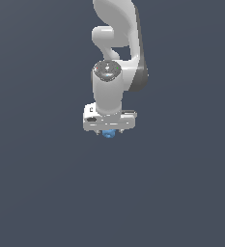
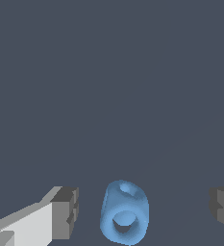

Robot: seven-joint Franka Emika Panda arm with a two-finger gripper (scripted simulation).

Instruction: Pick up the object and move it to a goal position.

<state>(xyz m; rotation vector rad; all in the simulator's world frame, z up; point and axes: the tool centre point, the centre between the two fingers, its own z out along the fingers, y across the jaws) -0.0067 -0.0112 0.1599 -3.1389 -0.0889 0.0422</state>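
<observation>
The white two-fingered gripper [image 2: 144,211] stood spread wide, gripping nothing, its dark grey finger pads [image 2: 68,211] well apart on either side of the small bright blue lumpy object [image 2: 124,212] with ring-like hollows. That object lay between the pads, touching neither, a little nearer one pad than the other. In the exterior view it peeped out just beneath the gripper [image 1: 109,131] as a blue spot [image 1: 108,133]. Judged from this, a straight closing should catch it across its narrower width.

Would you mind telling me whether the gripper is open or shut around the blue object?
Open: in the wrist view, both fingers stand apart from the blue object, with gaps either side.
</observation>
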